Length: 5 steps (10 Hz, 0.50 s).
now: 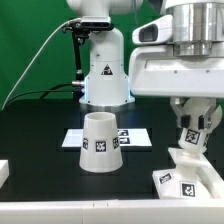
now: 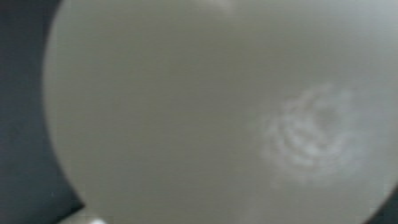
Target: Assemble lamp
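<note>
Plainly, the hand (image 1: 191, 124) pinches the bulb (image 1: 190, 137) above the black table (image 1: 40, 150), green backdrop (image 1: 30, 40) behind.

No legible words, numbers or brand names in either view. Only coded black-and-white square tags: two on the bulb (image 1: 190, 136) held in the gripper (image 1: 191, 122), two on the base (image 1: 181, 178) just below it, and three on the shade (image 1: 101, 143), well off to the exterior view's left.

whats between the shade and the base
Nothing: in the exterior view only bare black table separates the shade from the base. The bulb sits in the jaws above the base.
</note>
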Motion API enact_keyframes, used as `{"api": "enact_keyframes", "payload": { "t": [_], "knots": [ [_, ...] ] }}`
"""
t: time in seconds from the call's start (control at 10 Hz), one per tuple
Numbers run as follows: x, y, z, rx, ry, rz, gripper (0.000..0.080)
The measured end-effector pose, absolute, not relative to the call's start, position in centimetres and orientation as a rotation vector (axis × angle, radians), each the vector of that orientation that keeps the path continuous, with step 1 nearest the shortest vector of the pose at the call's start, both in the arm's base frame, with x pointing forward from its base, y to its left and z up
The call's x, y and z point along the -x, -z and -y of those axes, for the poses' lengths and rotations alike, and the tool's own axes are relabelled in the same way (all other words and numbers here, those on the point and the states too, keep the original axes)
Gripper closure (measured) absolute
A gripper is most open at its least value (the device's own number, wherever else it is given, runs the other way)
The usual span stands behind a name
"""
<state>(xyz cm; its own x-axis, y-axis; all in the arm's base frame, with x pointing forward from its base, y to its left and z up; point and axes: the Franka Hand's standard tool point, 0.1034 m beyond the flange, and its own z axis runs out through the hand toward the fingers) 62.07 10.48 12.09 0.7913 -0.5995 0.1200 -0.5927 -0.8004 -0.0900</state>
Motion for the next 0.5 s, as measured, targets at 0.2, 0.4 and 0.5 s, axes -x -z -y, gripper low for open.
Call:
{"api": "enact_keyframes", "payload": {
  "t": [0.2,0.4,0.5],
  "knots": [
    [-62.09,-12.08,-10.43,2.877,0.214,-1.086,0.0792],
    [-62.09,-12.08,-10.42,2.879,0.214,-1.082,0.0798],
    [-62.15,-12.26,-9.94,2.954,0.2,-0.908,0.0798]
  ]
}}
